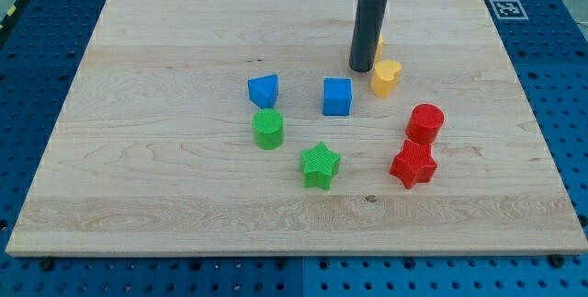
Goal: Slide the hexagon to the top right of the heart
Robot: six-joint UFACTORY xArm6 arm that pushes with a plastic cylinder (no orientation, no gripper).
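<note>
**A:** Where's the hexagon? No block in plain sight has six clear sides.

**B:** Look just above the yellow heart (386, 76). A sliver of a yellow block (378, 47) shows past the right edge of my rod. Most of it is hidden, so I can't confirm its shape, but I judge it to be the hexagon.

**A:** And your tip?

**B:** My tip (361, 68) is on the wooden board (184, 39), just left of the heart and a little higher. It's a bare rod with nothing to open or close, and it holds nothing. Whether it's touching the yellow block, I can't tell.

**A:** Which way is the block from the tip?

**B:** Up and slightly to the view's right, very close. It sits above the heart, a touch left of the heart's middle. The goal spot is up and right of the heart, so the push should run mostly rightward. My tip is already on the block's left side.

**A:** Any risk?

**B:** The heart is just beside my tip. If I go too low I'd probably nudge the heart instead
</note>
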